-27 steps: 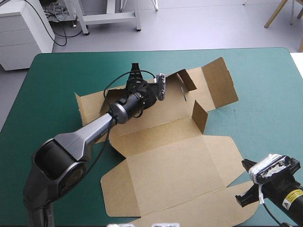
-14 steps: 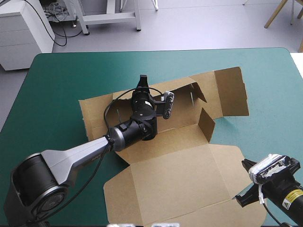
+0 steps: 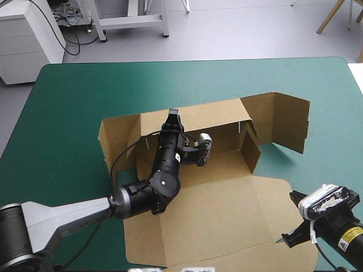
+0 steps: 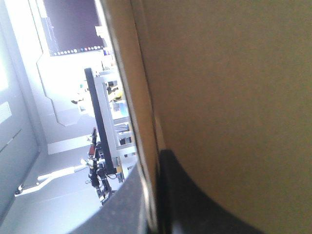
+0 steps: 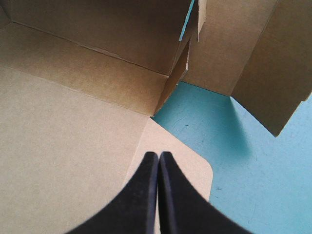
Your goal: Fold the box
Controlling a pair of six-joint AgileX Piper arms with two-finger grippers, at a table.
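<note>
**Rear wall pinched upright; right gripper resting by the lid corner**

Shows the brown box [image 3: 227, 204] across the middle of the high view, on the teal-green cover [image 3: 68, 102], with the broad lid panel flat toward lower centre and the rear wall [image 3: 215, 113] raised along upper centre. Finds the left gripper [image 3: 172, 115] at that wall's top edge, just left of centre, reaching up from the lower left over the box floor. In the left wrist view, sets the board's edge between the black fingers [image 4: 195, 195], which are all but pressed together and so clamped on the box. Places a tall end panel [image 3: 290, 122] standing right of centre, and a small tab [image 3: 250, 152] upright just inside it. Puts another end panel [image 3: 116, 136] upright left of centre. Leaves the right gripper [image 3: 286, 241] in the lower right corner, beside the lid's rounded corner; cannot tell whether touching. In the right wrist view, joins its fingers [image 5: 141, 195] in one pointed arch, holding nothing, tips over the lid corner.
</note>
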